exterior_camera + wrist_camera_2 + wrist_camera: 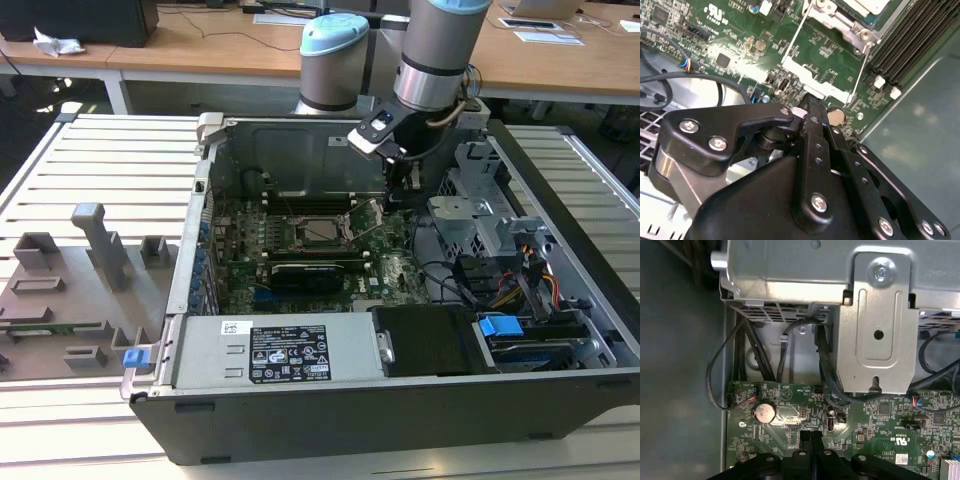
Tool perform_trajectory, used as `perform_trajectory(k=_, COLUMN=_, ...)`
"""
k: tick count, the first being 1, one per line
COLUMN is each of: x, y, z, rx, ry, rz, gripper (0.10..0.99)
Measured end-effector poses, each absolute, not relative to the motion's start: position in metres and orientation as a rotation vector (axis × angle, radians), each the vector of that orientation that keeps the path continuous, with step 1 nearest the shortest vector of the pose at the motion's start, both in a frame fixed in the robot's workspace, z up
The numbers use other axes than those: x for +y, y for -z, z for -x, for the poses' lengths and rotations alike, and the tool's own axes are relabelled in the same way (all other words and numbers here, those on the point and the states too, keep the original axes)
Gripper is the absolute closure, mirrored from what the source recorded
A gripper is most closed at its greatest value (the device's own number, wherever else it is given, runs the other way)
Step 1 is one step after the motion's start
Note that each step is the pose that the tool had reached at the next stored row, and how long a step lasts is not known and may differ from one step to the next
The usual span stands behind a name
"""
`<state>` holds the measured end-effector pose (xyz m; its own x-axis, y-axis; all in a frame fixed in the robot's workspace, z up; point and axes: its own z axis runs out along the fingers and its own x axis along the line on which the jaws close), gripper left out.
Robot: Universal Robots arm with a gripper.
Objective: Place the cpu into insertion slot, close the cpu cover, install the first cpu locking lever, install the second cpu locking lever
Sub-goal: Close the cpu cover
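Note:
The cpu (322,232) lies flat in the insertion slot (300,232) on the green motherboard inside the open computer case. A pale corner of the cpu (867,4) also shows in the second wrist view. The silver cpu cover (367,214) stands tilted up from the socket's side toward the exterior view's right. Green board shows through the window of the cover (815,82). My gripper (407,185) hangs just beyond the cover's raised free edge. In both wrist views its black fingers are pressed together, the gripper (810,105) tips right at that edge and the gripper (811,439) over the board.
A silver drive cage (875,330) with black cables stands close to the right of the gripper in the exterior view. Memory slots (910,35) run beside the socket, and a coin battery (764,412) sits near the fingertips. A black expansion card (310,270) and the power supply (280,350) lie nearer the case front. A grey fixture board (80,280) rests outside.

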<state>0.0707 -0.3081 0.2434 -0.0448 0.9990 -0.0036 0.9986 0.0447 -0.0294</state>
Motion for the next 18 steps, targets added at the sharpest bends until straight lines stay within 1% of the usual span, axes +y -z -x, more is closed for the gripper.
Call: perform_trajectory(k=18, x=-0.308, y=-0.243, z=-0.043, rx=-2.257, ry=-0.034, rz=2.158, gripper=0.980)
